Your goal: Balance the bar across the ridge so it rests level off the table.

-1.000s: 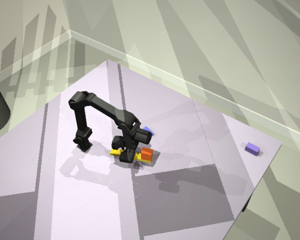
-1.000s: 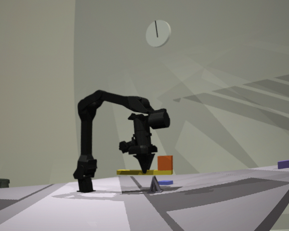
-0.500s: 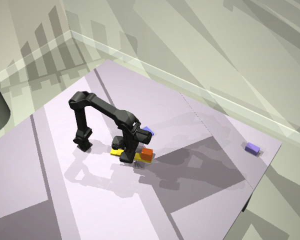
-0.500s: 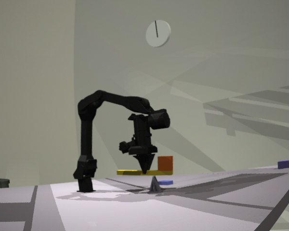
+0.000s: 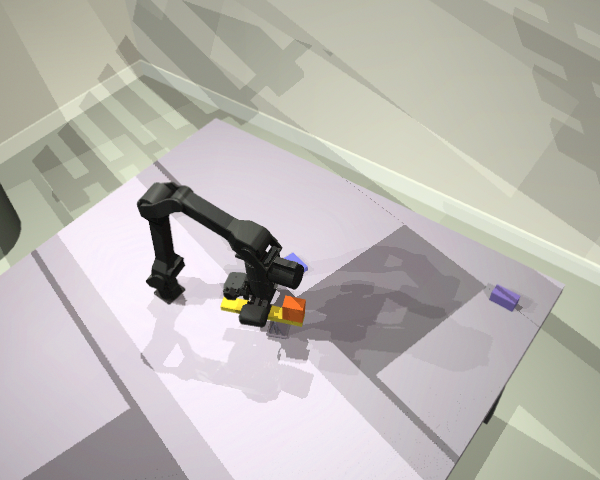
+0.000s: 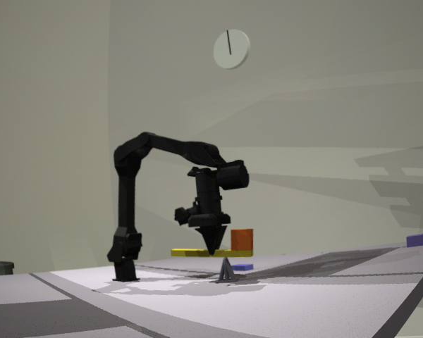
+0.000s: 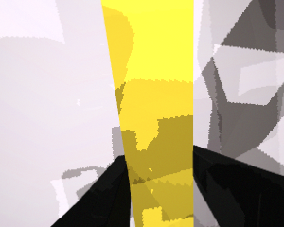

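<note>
The yellow bar (image 5: 232,304) (image 6: 189,252) (image 7: 156,61) is held about level above the table, with an orange block (image 5: 293,308) (image 6: 241,239) on its right end in the exterior view. My gripper (image 6: 212,252) (image 7: 157,158) is shut on the bar, left of the block in that view. The grey ridge (image 5: 278,329) (image 6: 225,270) stands on the table under the bar's right half, a little right of my fingertips in the exterior view. The ridge's top is very close below the bar's underside; I cannot tell whether they touch.
A flat blue piece (image 5: 295,261) (image 6: 242,267) lies on the table (image 5: 269,170) behind the bar. A purple block (image 5: 504,297) (image 6: 417,240) lies near the table's far right corner. Patchy shadows cross the table top.
</note>
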Available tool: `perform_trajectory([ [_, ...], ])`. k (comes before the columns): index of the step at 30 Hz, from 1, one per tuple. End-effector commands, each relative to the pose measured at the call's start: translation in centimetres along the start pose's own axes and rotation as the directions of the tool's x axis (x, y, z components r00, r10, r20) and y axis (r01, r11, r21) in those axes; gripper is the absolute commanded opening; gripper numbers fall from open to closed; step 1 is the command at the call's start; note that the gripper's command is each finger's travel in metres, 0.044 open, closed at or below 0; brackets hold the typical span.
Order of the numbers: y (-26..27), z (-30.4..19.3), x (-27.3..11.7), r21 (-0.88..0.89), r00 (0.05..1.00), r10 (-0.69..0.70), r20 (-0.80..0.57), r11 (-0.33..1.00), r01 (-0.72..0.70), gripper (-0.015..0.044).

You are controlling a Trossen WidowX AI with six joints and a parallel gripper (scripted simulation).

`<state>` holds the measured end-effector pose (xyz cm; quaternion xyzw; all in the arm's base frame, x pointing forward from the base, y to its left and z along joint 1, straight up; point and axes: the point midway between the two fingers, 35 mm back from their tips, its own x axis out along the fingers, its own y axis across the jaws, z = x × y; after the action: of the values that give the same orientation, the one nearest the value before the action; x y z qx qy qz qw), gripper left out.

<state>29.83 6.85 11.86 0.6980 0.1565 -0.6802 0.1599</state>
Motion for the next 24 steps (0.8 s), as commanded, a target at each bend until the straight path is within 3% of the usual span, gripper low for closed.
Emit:
perform_trajectory([
  [1, -0.06, -0.08, 0.05, 0.004, 1.0, -0.004, -0.004, 1.0, 0.004, 0.0],
  [24, -0.07, -0.09, 0.24, 0.004, 1.0, -0.004, -0.004, 1.0, 0.004, 0.0],
])
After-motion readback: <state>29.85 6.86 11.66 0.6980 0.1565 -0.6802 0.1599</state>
